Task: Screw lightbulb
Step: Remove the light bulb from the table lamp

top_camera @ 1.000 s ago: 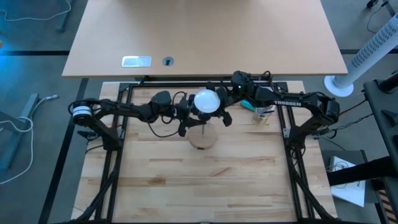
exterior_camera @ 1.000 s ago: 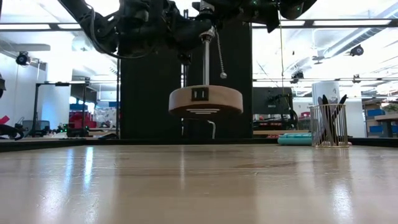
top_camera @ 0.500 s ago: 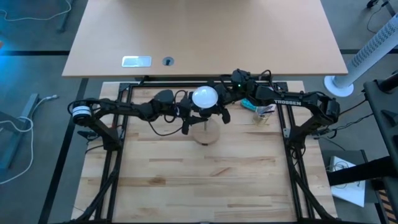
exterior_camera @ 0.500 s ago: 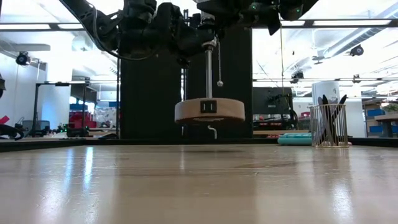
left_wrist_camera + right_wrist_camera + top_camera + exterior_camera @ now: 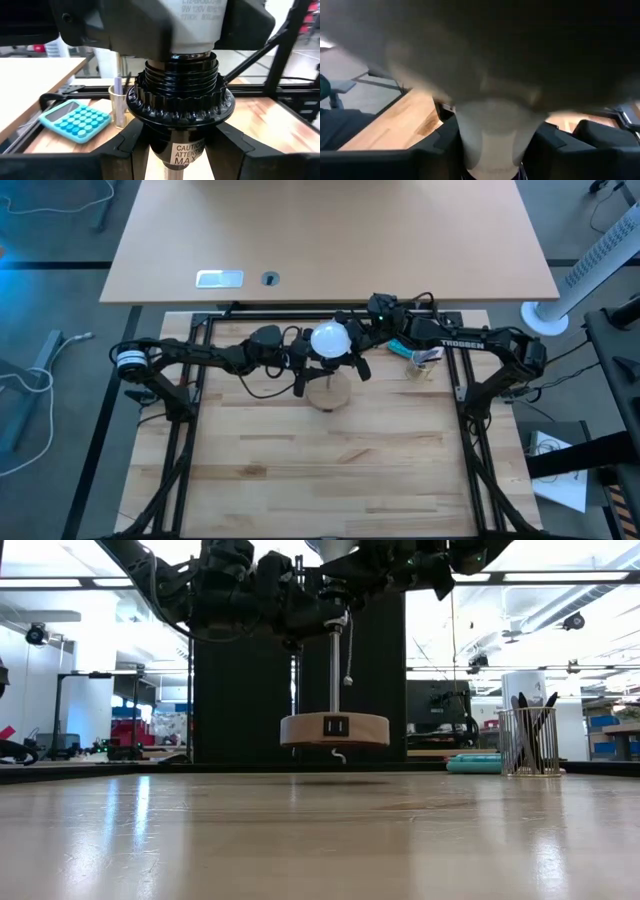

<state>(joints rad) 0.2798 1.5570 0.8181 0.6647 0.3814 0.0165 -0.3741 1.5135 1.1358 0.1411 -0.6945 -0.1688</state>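
Note:
A small lamp hangs over the table's middle: a black socket (image 5: 180, 102), a metal rod (image 5: 334, 670) and a round wooden base (image 5: 335, 728), with a pull chain (image 5: 348, 658) beside the rod. The white lightbulb (image 5: 331, 340) stands in the socket, its pale neck (image 5: 495, 132) pointing down. My left gripper (image 5: 300, 363) comes in from the table's left, shut on the socket. My right gripper (image 5: 352, 358) comes in from the right, shut on the bulb. My left gripper pinches the socket's smooth lower part (image 5: 150, 142), below the ribbed collar, between its two fingers (image 5: 125, 147). They lie level, coming from the table's left. The lamp hangs upright below the hold, its wooden base (image 5: 328, 392) level and clear of the table. My right gripper has the lightbulb's narrow neck (image 5: 470, 140) between its two fingers (image 5: 445, 145), one on either side. It comes from the table's right, nearly level. The bulb stands upright, its base down in the socket's mouth (image 5: 190, 50).
A teal calculator (image 5: 75, 120) and a clear cup (image 5: 119, 105) with pens lie at the far right of the wooden table. A mesh pen holder (image 5: 528, 740) shows in the low view. Black frame rails (image 5: 190, 410) border the table left and right.
The lamp's wooden base was tilted and has swung level, a little lower and farther toward the table's far edge. My left gripper has turned at the wrist without leaving its place. The pull chain has swung in toward the rod.

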